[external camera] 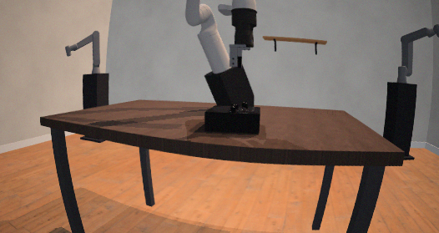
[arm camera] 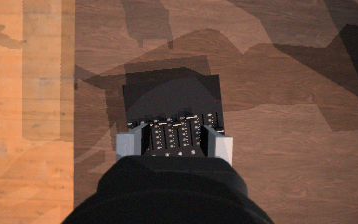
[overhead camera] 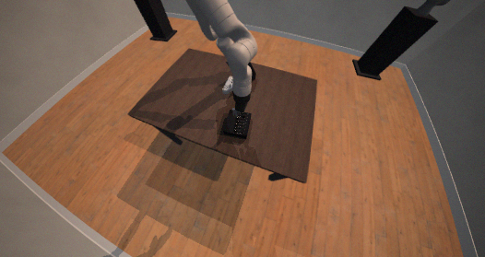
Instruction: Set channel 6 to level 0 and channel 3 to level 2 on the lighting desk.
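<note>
The black lighting desk [overhead camera: 237, 124] [external camera: 232, 119] [arm camera: 172, 97] stands on its feet on the brown table [overhead camera: 286, 122] [external camera: 313, 136] [arm camera: 290, 150], near the front edge. Its row of faders [arm camera: 172, 131] shows in the wrist view between my fingers; the caps stand at mixed heights and I cannot read the levels. My gripper [arm camera: 175, 135] [external camera: 235, 61] [overhead camera: 239, 110] is open and empty. It hangs straight above the desk's fader end, well clear of the caps.
Two dark pedestals with small arms stand off the table at the back left [external camera: 95, 90] and right [external camera: 399, 115]. A wooden shelf [external camera: 294, 40] hangs on the far wall. The table's left edge [arm camera: 74, 125] drops to the wooden floor.
</note>
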